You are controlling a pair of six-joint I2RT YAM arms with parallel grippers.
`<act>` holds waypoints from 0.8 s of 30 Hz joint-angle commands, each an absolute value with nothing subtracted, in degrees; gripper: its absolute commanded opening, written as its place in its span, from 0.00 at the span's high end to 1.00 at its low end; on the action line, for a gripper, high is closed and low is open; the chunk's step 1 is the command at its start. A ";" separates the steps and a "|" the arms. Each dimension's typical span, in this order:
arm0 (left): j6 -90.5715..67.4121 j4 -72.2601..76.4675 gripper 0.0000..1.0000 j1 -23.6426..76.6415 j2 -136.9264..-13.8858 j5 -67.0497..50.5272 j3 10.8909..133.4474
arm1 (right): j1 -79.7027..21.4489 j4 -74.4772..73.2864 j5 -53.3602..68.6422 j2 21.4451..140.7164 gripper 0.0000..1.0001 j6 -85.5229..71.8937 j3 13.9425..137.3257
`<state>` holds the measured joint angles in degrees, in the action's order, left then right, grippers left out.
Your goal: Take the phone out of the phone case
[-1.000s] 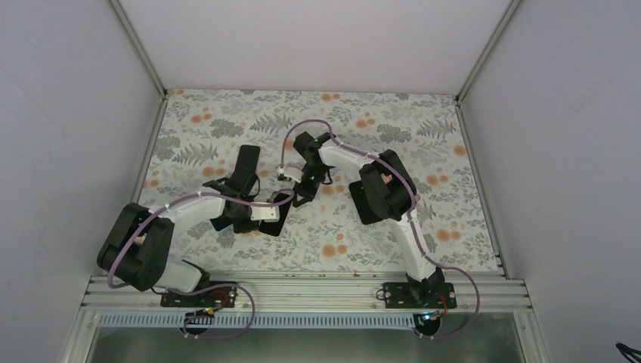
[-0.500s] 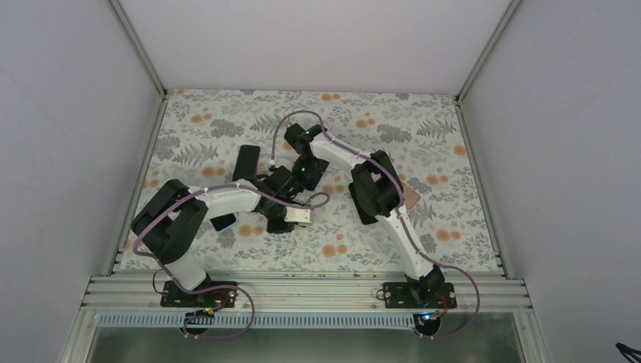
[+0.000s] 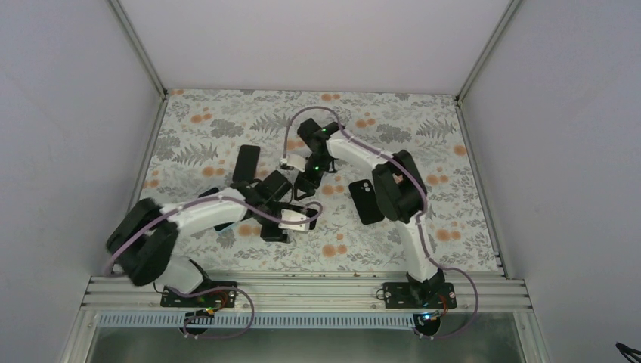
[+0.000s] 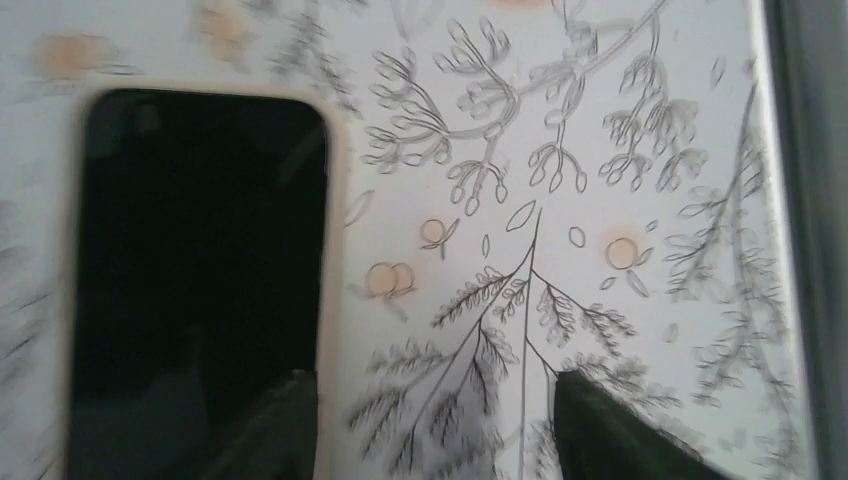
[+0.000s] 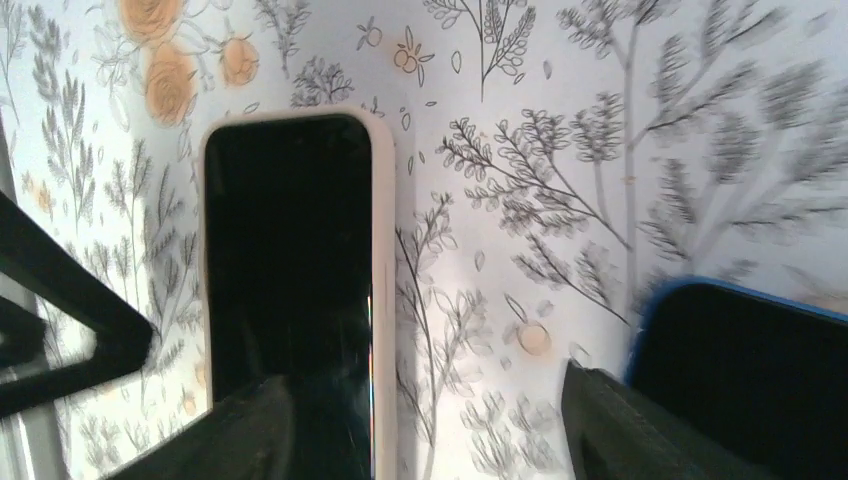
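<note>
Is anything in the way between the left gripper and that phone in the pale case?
Nothing visible. The open left gripper hangs over the bare floral table. The cased phone lies flat right beside it, with one finger overlapping its edge.

Right wrist view: the black-screened phone in its cream case (image 5: 290,250) is cut off by the lower edge, and a dark finger (image 5: 245,430) of the right gripper (image 5: 425,435) covers its lower left corner. Right of that phone, a dark blue-rimmed slab (image 5: 740,380) runs off the frame; we can't name it. On the left wrist view the phone's left side smears. From above, the left gripper hides part of it.
</note>
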<state>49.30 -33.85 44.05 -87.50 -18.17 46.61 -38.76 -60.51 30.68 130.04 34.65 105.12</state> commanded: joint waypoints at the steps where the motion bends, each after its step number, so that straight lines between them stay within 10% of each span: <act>1: 50.88 -42.56 0.28 43.76 -76.66 -16.66 49.09 | -37.86 -59.03 27.46 120.50 0.20 39.86 100.22; 3: 50.30 -45.28 0.15 43.01 -72.70 -15.27 50.76 | -37.88 -58.21 26.90 117.78 0.01 40.17 98.17; 6: 50.29 -47.92 0.00 40.71 -67.87 -12.67 52.67 | -38.68 -58.82 25.51 115.69 0.00 39.09 96.18; 24: 40.68 -30.37 0.00 9.26 -64.70 -13.01 50.29 | -50.23 -45.62 8.50 114.18 0.00 29.10 84.09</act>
